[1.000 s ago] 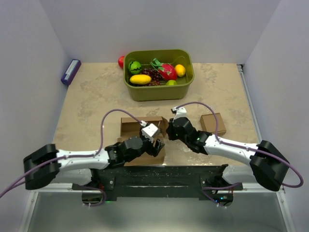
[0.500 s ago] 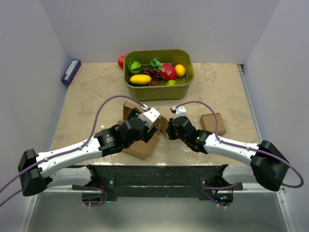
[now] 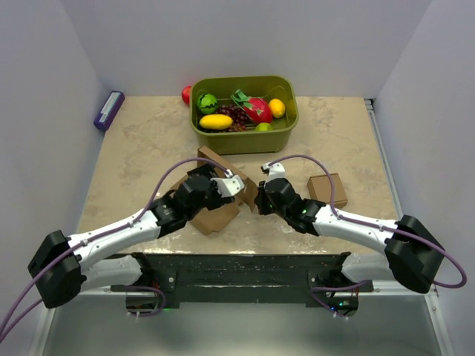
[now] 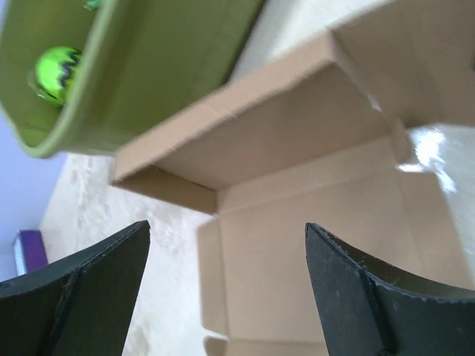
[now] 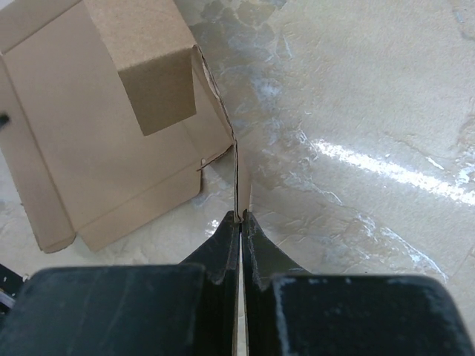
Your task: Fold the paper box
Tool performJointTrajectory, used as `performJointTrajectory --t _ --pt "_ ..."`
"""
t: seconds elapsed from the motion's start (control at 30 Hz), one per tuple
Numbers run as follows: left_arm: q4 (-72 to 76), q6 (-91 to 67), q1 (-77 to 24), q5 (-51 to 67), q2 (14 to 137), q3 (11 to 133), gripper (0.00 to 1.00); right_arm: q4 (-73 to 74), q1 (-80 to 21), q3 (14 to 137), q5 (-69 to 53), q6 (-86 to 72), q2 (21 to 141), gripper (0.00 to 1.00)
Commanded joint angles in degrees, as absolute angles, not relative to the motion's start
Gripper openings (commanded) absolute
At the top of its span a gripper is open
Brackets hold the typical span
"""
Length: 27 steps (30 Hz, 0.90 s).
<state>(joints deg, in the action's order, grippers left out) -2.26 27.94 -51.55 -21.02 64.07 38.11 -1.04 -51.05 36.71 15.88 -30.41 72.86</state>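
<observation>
Cardboard first: looking at a wide brown corrugated paper box (image 3: pixel 217 216), partly opened with panels and flaps up, lying on the tan stone-look surface (image 3: pixel 133 148) just in front of an olive-green plastic bin (image 3: pixel 245 141) of colourful fruit (image 3: pixel 256 110). Pinched at its right-hand flap edge by the right arm's black fingers (image 5: pixel 223 252), clamped tight on the thin cardboard. Hovering over its open inside with the left arm's black fingers (image 4: pixel 74 297) spread wide, gripping nothing. Also spotted: small compact brown cardboard cube (image 3: pixel 326 189) off to the right, well apart, and a purple block (image 3: pixel 108 110) by the far-left wall.
</observation>
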Motion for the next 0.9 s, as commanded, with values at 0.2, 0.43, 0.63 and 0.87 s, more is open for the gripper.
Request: performJointTrajectory --t 0.2,0.43,0.63,0.87 --pt "16.00 47.19 -42.63 -2.47 67.23 35.50 0.90 -3.34 -51.33 38.58 13.54 -28.65 73.48 0.00" --pt "15.82 50.45 -42.36 -1.41 74.17 39.28 0.89 -3.34 -51.33 38.06 13.27 -28.56 72.33 0.00" --pt "15.73 50.36 -42.28 -1.58 78.74 42.09 0.75 -3.08 -51.33 38.06 13.45 -28.65 71.81 0.00" --pt "15.38 49.48 -42.28 -1.15 81.30 43.42 0.45 -2.29 -51.33 38.06 13.36 -28.39 71.28 0.00"
